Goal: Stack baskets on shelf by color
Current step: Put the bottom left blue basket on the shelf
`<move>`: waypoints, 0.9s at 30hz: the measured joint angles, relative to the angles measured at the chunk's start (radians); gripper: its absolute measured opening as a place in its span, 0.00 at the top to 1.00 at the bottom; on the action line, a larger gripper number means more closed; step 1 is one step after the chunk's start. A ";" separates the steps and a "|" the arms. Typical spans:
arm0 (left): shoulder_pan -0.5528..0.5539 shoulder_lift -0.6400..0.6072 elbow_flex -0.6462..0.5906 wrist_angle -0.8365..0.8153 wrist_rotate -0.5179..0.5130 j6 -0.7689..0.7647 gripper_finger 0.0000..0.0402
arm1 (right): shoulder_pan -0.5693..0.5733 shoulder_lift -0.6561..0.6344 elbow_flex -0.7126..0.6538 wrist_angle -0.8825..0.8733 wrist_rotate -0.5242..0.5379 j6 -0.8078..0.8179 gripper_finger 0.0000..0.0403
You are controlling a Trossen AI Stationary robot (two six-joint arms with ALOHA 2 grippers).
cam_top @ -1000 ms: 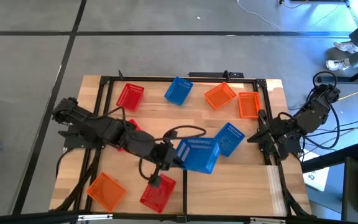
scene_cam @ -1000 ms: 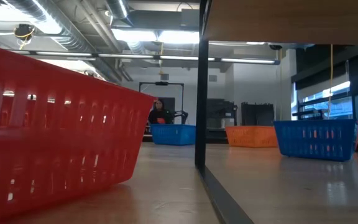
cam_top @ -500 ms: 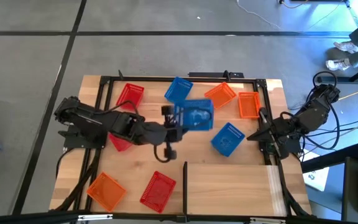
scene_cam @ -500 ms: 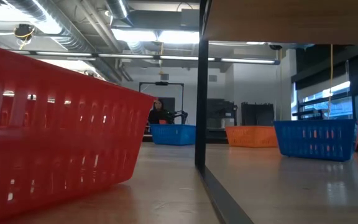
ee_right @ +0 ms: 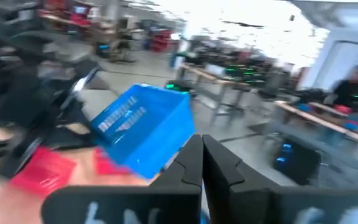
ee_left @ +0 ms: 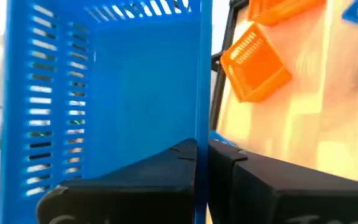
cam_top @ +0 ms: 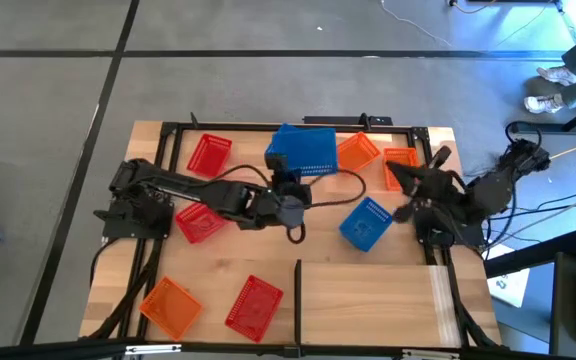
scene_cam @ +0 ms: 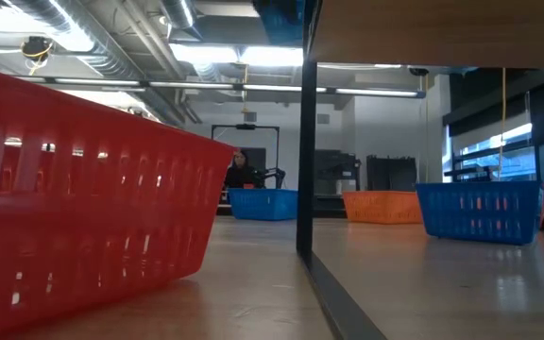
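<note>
My left gripper point(cam_top: 290, 188) is shut on a blue basket point(cam_top: 303, 150) and holds it up at the far middle of the shelf point(cam_top: 368, 300). The basket covers most of the spot where another blue basket stands. A third blue basket point(cam_top: 366, 222) stands right of centre. Red baskets stand at the far left point(cam_top: 208, 155), the left point(cam_top: 200, 222) and the near middle point(cam_top: 255, 305). Orange ones stand at the near left point(cam_top: 173, 305) and the far right point(cam_top: 356, 152), point(cam_top: 402, 165). My right gripper point(cam_top: 396, 175) is shut, empty, and raised beside the far-right orange baskets. My left gripper pinches one side wall of the blue basket point(ee_left: 202, 124) at its rim, with one finger point(ee_left: 166, 168) inside and the other point(ee_left: 235, 171) outside. The fingers come from the near-left side. The basket is lifted clear and tilted.
Black frame rails point(cam_top: 168, 160) run around the board. A short black divider strip point(cam_top: 298, 290) stands at the near edge. Bare wood lies at the near right. In the low view a red basket point(scene_cam: 74, 208) stands close, and a person point(scene_cam: 242, 170) is far behind the table.
My left gripper has carried the blue basket from the middle of the shelf toward the far edge, turning it on the way. It now hangs over the far blue basket. My right gripper has left the right rail and swung up toward the far-right orange baskets.
</note>
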 joint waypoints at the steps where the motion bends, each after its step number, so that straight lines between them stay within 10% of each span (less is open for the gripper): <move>1: 0.005 0.002 0.000 -0.005 0.006 0.043 1.00 | -0.015 0.017 0.000 0.037 0.000 -0.031 1.00; 14: -0.004 -0.005 0.001 -0.018 0.097 0.503 1.00 | -0.130 0.116 0.000 0.051 -0.016 -0.062 0.76; 27: 0.021 -0.004 0.001 -0.017 0.148 0.595 1.00 | -0.169 0.195 0.000 0.038 -0.220 0.000 0.75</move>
